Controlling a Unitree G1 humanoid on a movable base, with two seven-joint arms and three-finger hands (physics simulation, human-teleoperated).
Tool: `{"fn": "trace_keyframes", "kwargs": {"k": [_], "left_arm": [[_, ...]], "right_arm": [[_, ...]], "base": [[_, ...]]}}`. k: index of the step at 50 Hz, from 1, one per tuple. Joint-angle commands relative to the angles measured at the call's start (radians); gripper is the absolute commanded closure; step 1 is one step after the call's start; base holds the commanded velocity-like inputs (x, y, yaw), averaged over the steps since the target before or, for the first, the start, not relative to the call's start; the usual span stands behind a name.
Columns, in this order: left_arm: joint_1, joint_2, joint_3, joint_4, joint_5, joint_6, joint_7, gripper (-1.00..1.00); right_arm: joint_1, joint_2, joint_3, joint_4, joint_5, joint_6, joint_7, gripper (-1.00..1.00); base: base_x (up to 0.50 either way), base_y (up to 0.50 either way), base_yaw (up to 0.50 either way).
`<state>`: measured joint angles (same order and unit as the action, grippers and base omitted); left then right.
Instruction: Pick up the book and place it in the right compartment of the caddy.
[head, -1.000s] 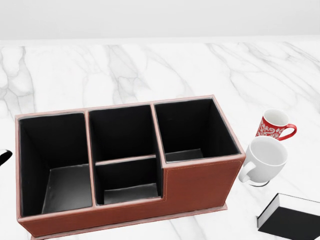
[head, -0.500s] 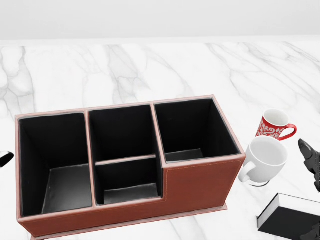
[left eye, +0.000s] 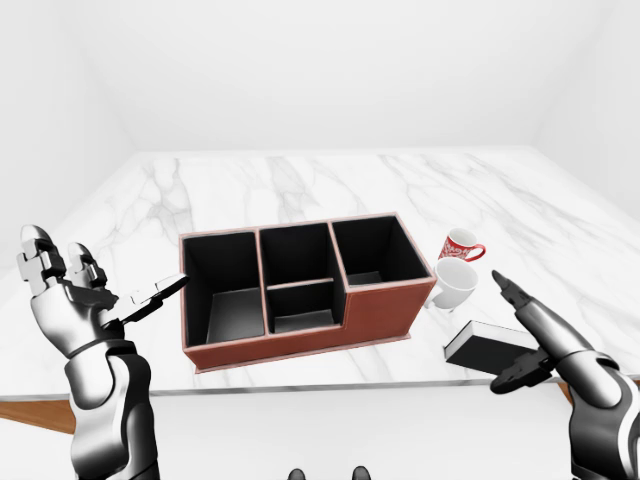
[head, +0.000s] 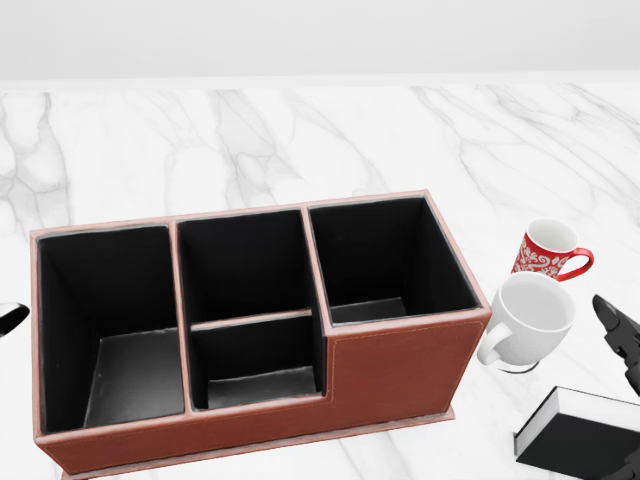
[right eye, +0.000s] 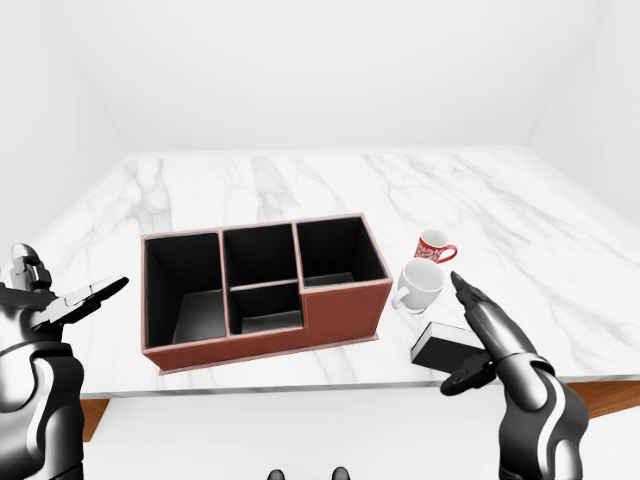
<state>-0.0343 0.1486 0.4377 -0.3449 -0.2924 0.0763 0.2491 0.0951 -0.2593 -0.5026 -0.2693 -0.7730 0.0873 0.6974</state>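
Book (left eye: 487, 345) is a flat black slab with white page edges, lying on the marble table (left eye: 300, 185) right of the caddy (left eye: 300, 285), whose compartments hold nothing. Your right hand (left eye: 525, 335) hovers over it with fingers spread; left hand (left eye: 85, 290) likewise spread.

My left hand (left eye: 90, 290) is raised, fingers spread; my right hand (left eye: 525, 330) reaches forward, fingers extended, open.

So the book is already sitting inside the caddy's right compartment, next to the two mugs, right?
Not quite. The book lies on the marble table, outside the caddy, whose right compartment is empty, as the left-eye view shows. It does lie near the two mugs.
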Motion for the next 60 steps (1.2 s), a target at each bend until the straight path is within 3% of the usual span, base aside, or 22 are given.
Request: {"fn": "trace_keyframes", "kwargs": {"k": [1, 30, 40, 60], "left_arm": [[0.001, 0.000, 0.000, -0.002, 0.000, 0.002, 0.000, -1.00], [-0.003, -0.002, -0.010, 0.005, 0.013, -0.004, 0.000, -1.00], [-0.002, -0.003, -0.011, 0.010, 0.014, -0.010, -0.001, -1.00], [-0.002, -0.001, -0.008, 0.011, 0.012, -0.011, 0.000, -1.00]], "right_arm": [[-0.006, -0.021, -0.012, 0.058, 0.003, 0.000, -0.015, -1.00], [-0.025, -0.063, -0.006, 0.086, -0.130, 0.000, -0.035, -1.00], [-0.060, -0.085, 0.039, 0.123, -0.232, 0.000, -0.017, -1.00], [-0.086, -0.127, 0.058, 0.260, -0.244, 0.000, -0.056, -1.00]], "base": [[0.00, 0.00, 0.00], [0.00, 0.00, 0.00], [0.00, 0.00, 0.00], [0.00, 0.00, 0.00]]}}
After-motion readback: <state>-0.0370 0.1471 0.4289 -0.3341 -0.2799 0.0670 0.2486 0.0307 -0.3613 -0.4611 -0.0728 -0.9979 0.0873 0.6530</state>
